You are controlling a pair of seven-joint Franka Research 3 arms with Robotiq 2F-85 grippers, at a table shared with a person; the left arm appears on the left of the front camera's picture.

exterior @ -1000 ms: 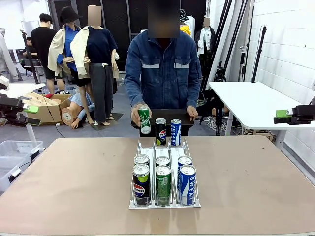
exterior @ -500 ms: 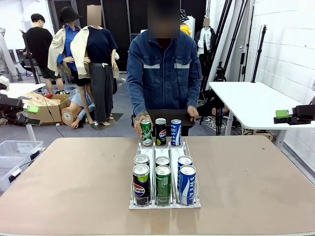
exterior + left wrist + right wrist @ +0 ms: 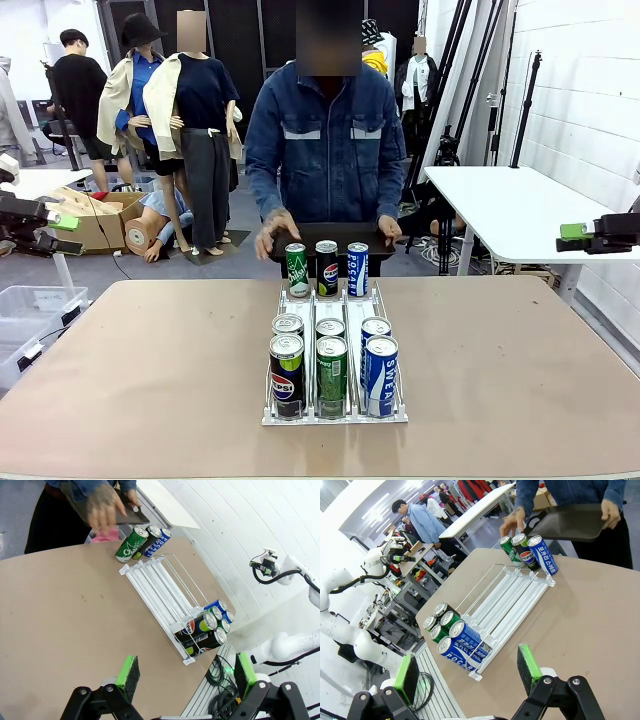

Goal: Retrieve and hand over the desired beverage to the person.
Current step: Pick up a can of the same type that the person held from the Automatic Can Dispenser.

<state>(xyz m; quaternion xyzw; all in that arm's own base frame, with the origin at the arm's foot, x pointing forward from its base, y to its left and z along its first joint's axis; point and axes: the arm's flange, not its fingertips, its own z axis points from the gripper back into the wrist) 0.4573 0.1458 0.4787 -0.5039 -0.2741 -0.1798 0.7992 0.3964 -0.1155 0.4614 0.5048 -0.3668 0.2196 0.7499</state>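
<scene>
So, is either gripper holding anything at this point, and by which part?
No. The left gripper and right gripper are both open and empty. The person's hand grips the dark tray by its rim.

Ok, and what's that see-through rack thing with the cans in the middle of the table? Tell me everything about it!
The clear plastic can rack lies flat in the middle of the brown table, running from the robot's side towards the person. It has three long lanes divided by thin white rails. Six drink cans stand bunched at its near end, two in each lane. Three more cans stand at its far end. The stretch of lanes between them is bare. Only the cans and the table touch it.
</scene>
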